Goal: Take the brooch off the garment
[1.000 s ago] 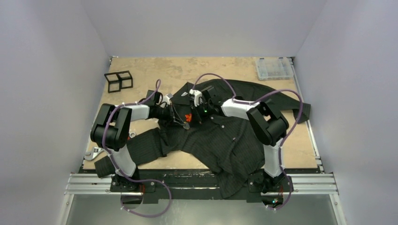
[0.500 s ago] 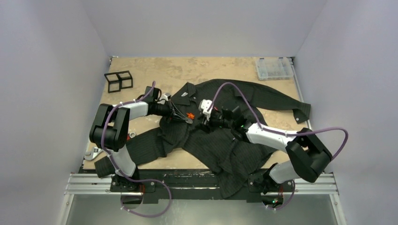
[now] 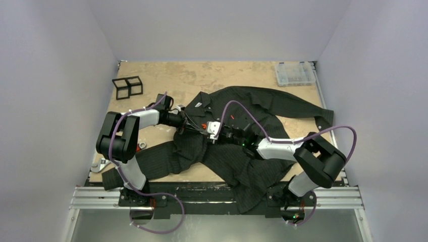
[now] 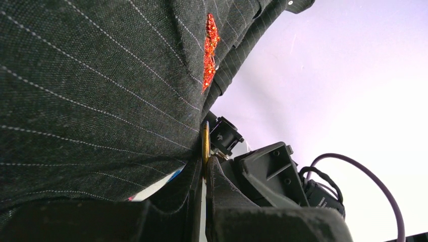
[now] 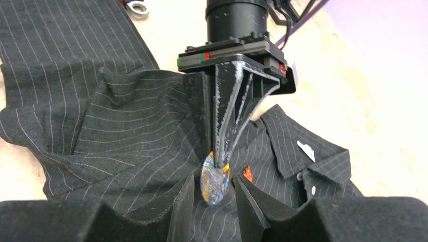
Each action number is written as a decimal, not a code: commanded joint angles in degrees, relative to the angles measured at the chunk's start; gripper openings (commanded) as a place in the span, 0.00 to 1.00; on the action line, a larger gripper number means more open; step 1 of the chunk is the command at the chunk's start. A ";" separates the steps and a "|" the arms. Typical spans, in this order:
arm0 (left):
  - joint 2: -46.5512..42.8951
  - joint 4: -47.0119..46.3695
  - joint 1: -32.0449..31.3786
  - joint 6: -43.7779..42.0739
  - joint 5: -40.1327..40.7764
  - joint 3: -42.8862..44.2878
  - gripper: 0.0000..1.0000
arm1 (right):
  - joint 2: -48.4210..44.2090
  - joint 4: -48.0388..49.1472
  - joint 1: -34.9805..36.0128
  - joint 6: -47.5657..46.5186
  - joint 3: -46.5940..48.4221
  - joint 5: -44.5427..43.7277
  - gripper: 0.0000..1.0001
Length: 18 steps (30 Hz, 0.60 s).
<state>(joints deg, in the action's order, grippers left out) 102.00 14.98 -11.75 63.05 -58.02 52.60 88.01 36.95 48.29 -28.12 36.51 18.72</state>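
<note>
Across the middle of the table (image 3: 202,75) the garment (image 3: 237,161) lies spread, with the red glittery brooch (image 4: 209,48) pinned to its front near the collar. My left gripper (image 4: 204,166) is squeezed tight on an oval disc (image 5: 214,182) at its tips, above the cloth. My right gripper (image 5: 214,194) stands parted, its 2 fingers either side of that disc.

White links (image 3: 146,118), black joints (image 3: 118,138) and purple cables (image 3: 233,102) form each arm; the left tool (image 5: 218,151) is ribbed black.

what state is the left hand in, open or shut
Shut: the left hand pinches an oval disc between its fingertips.
</note>
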 commanded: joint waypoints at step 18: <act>-2.00 -1.53 0.06 4.10 -3.26 -0.51 0.00 | 4.82 2.02 4.58 -9.17 3.12 -11.12 0.27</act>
<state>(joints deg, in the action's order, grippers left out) 101.78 14.41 -11.75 65.45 -58.54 52.01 92.66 37.93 52.23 -35.18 37.60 11.84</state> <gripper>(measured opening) 0.019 0.284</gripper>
